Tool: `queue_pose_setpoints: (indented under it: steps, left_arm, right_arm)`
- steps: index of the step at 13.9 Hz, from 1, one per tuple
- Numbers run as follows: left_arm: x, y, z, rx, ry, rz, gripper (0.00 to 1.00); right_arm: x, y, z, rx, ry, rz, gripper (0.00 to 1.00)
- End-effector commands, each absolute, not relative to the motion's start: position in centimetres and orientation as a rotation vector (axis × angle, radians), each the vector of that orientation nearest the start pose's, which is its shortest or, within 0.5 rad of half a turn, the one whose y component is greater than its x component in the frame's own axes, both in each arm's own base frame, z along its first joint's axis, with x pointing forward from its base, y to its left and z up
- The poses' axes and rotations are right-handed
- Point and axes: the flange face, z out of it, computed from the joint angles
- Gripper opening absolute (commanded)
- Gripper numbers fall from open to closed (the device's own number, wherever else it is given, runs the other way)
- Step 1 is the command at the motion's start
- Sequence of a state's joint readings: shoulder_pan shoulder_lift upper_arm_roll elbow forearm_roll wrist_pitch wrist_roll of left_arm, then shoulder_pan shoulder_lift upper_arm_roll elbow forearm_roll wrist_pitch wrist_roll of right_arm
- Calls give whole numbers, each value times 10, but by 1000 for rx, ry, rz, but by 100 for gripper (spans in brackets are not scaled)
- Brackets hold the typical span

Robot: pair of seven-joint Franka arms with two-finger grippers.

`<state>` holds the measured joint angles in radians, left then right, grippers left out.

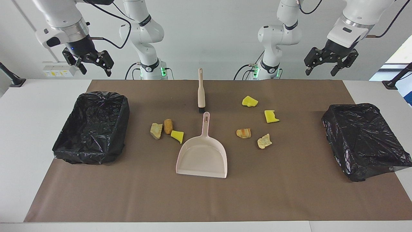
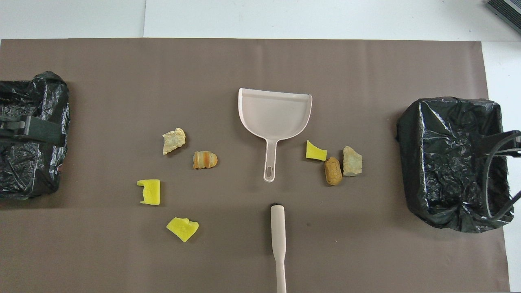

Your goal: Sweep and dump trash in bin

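Both my pincers hang raised and wide open, holding nothing: the left pincer (image 1: 331, 62) above the desk edge near one lined bin (image 1: 363, 140), the right pincer (image 1: 88, 62) near the other bin (image 1: 93, 127). The dustpan (image 1: 202, 158) and brush (image 1: 201, 91) lie mid-desk, handles toward me, presumably for an easy pickup. The trash lies loose on the brown mat (image 1: 206, 199) in two groups: three chunks (image 1: 165, 129) beside the dustpan toward the right arm's end, four chunks (image 1: 257, 120) toward the left arm's. Pieces are small and irregular, bright yellow or tan-brown.
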<state>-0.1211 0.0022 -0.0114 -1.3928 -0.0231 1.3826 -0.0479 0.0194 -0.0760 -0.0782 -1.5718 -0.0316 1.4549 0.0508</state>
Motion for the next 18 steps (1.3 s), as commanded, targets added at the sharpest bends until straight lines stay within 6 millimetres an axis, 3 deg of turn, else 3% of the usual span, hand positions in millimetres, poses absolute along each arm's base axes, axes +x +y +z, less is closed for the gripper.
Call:
queue_pose_setpoints:
  steps: [1,6,9,13,16,18]
  left_arm:
    - [525,-75,693,-3166,170,28,100]
    - [523,-76,693,-3166,150,33,100]
    - [524,-71,693,-3166,133,33,100]
    - [516,-84,689,-3164,174,36,100]
    - [504,-110,679,-3161,204,45,100]
    - [489,-140,664,-3143,264,84,100]
  right_arm:
    - [510,-36,654,-3139,157,66,100]
    - [512,-39,658,-3137,150,53,100]
    - [501,-31,651,-3139,106,75,100]
    - [495,-23,646,-3154,121,141,100]
    - [507,-14,638,-3165,130,148,100]
    - [528,15,624,-3166,187,149,100]
